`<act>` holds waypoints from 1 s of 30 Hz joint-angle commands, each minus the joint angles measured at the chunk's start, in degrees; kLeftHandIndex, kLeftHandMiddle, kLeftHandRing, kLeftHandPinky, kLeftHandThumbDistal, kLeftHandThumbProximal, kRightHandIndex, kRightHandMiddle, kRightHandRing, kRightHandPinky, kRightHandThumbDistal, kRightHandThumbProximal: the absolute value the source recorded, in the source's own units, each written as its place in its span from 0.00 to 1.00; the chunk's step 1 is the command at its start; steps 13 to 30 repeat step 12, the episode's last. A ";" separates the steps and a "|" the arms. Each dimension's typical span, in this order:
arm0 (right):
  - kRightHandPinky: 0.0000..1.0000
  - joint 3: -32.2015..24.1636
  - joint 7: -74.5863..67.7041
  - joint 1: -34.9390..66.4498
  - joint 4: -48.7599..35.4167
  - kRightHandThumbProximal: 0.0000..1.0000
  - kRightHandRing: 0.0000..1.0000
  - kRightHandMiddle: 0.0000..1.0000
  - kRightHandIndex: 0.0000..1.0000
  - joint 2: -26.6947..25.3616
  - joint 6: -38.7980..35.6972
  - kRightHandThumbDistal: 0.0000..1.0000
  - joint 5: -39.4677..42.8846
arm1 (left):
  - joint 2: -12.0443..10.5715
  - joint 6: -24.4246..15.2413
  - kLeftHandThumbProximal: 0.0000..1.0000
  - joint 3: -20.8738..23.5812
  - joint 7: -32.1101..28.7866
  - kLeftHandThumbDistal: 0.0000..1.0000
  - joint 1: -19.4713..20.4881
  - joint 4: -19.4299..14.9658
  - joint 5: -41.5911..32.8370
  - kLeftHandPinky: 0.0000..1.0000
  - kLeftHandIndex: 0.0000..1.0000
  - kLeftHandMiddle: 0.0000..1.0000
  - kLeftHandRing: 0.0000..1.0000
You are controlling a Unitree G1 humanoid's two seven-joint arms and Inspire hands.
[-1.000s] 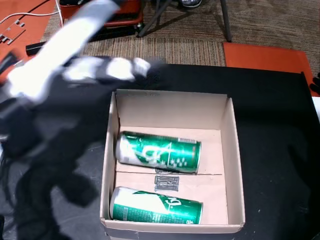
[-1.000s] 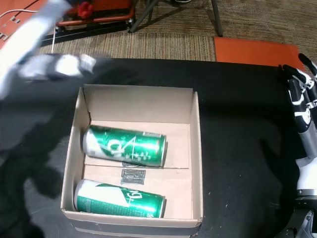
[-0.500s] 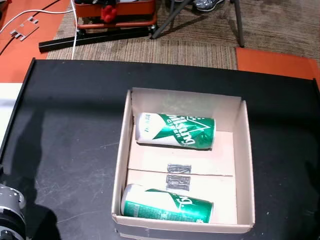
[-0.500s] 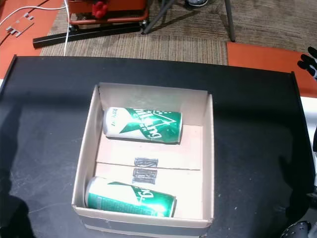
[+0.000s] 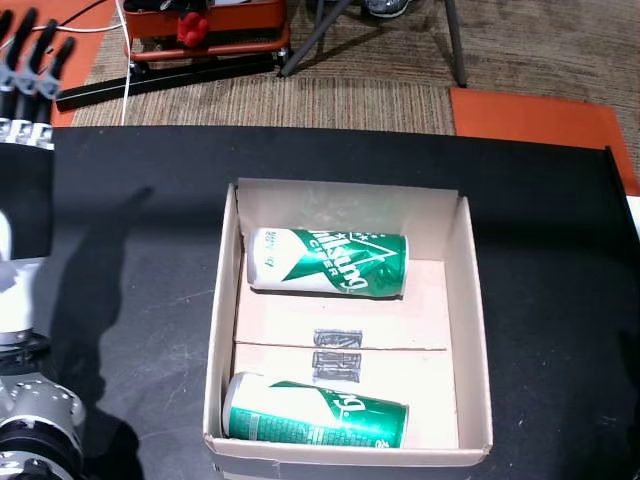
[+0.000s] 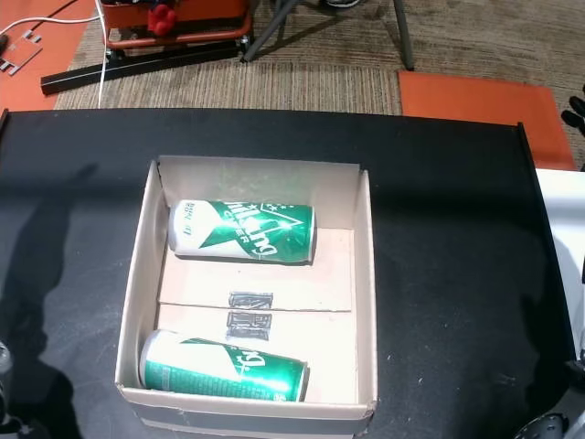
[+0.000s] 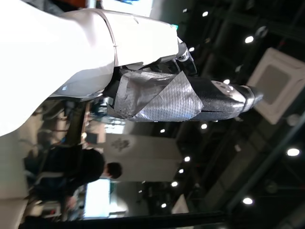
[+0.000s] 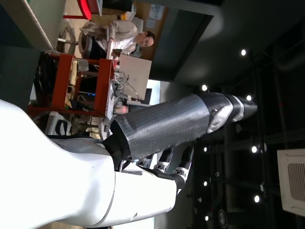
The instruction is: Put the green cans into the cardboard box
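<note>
A cardboard box (image 5: pixel 221 300) (image 6: pixel 365 274) stands open in the middle of the black table in both head views. Two green cans lie on their sides inside it. One can (image 5: pixel 328 262) (image 6: pixel 242 231) rests near the far wall, the other (image 5: pixel 315 410) (image 6: pixel 224 366) against the near wall. My left hand (image 5: pixel 27 65) is raised at the far left, well away from the box, fingers straight and holding nothing. Only the dark fingertips (image 6: pixel 578 102) of my right hand show at the right edge. In the wrist views the left hand (image 7: pixel 190 95) and right hand (image 8: pixel 176 124) point into the room, both open.
The black table (image 5: pixel 540 220) spreads around the box on all sides. Beyond its far edge lie carpet, orange mats (image 5: pixel 530 110), a red frame (image 5: pixel 205 25) and black stand legs. My left forearm (image 5: pixel 20 280) runs along the table's left edge. A person (image 8: pixel 126 36) sits in the background.
My left arm swept away from over the box's left side to the far left edge. The far can has rolled and shows a different face. The right hand has drawn out past the right edge.
</note>
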 commanded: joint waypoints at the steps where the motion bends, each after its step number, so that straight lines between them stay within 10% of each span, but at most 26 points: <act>1: 0.80 0.36 0.08 1.14 0.43 0.77 0.74 0.69 0.66 0.17 -0.46 0.97 -0.12 | -0.48 -0.65 0.98 -0.53 1.16 0.77 1.56 0.26 1.72 0.89 0.93 0.94 0.92; 30: 0.83 0.37 2.78 1.22 0.65 0.75 0.75 0.69 0.65 0.02 0.83 0.88 2.21 | -0.18 -1.37 0.99 -0.71 2.46 0.73 1.91 -0.08 2.75 0.98 1.00 1.00 1.00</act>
